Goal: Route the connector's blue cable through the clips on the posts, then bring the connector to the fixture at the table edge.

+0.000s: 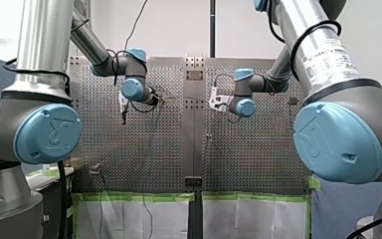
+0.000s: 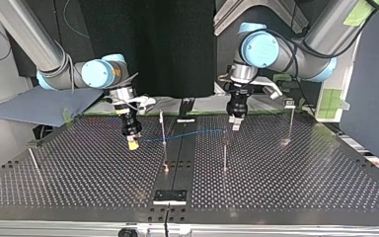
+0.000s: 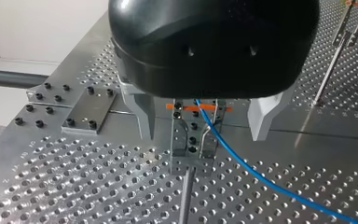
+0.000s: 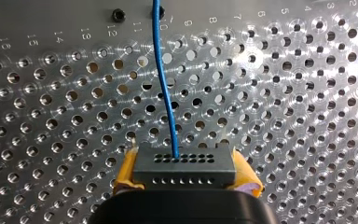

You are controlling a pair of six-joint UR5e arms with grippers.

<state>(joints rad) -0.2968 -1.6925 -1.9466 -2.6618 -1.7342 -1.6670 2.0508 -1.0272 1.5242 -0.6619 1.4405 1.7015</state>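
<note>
In the right wrist view my right gripper (image 4: 186,158) is shut, its yellow pads (image 4: 126,172) clamping a dark grey connector (image 4: 184,170). A blue cable (image 4: 164,84) leaves the connector's face and runs ahead over the perforated table. In the top view that gripper (image 2: 133,143) hangs low at the left, and the cable (image 2: 187,134) stretches right past a thin post (image 2: 163,126) to another post (image 2: 224,148). My left gripper (image 3: 201,136) is open, its pale fingers (image 3: 142,119) straddling a metal clip (image 3: 186,135) on a post. The cable (image 3: 261,179) passes through that clip.
Further posts stand at the top view's right (image 2: 291,123) and far left (image 2: 32,158). A black plate (image 2: 170,196) sits on the centre rail near the table's near edge, and another fixture (image 2: 186,106) is at the far edge. A bolted plate (image 3: 88,109) lies beside my left gripper.
</note>
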